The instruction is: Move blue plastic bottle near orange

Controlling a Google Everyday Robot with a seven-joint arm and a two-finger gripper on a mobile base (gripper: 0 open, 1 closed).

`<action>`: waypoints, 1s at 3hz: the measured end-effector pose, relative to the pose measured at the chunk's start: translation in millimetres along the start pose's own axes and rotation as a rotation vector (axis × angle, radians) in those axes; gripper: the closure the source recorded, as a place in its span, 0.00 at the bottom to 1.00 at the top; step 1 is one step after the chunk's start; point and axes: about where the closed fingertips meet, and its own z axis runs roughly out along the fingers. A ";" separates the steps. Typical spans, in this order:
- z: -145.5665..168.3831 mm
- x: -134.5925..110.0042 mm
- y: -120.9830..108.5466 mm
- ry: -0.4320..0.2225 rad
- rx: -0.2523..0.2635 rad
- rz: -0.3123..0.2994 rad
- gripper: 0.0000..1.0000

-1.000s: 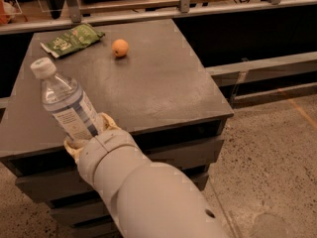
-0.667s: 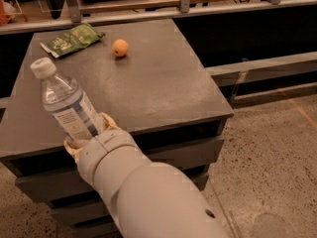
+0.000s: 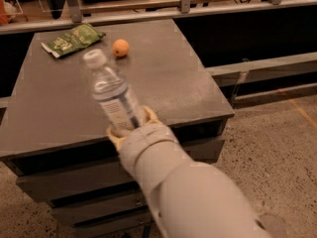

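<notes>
The blue plastic bottle (image 3: 111, 91), clear with a white cap and a white-blue label, is held tilted to the left above the near part of the grey table (image 3: 168, 78). My gripper (image 3: 130, 128) is shut on the bottle's lower end, with the white arm reaching in from the bottom right. The orange (image 3: 120, 47) lies at the far side of the table, well beyond the bottle's cap.
A flat green snack bag (image 3: 73, 38) lies at the table's far left, left of the orange. A rail and shelf run behind the table. Speckled floor lies to the right, past the table's right edge.
The bottle and my gripper have moved to the right and a little toward the table's far side, closer to the orange. The orange and the bag have not moved.
</notes>
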 end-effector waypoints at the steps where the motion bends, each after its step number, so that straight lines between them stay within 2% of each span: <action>1: -28.3 16.3 -63.9 0.021 0.108 0.019 1.00; 2: -54.4 30.2 -105.5 0.026 0.152 0.042 1.00; 3: -69.2 50.7 -126.7 0.020 0.103 0.105 1.00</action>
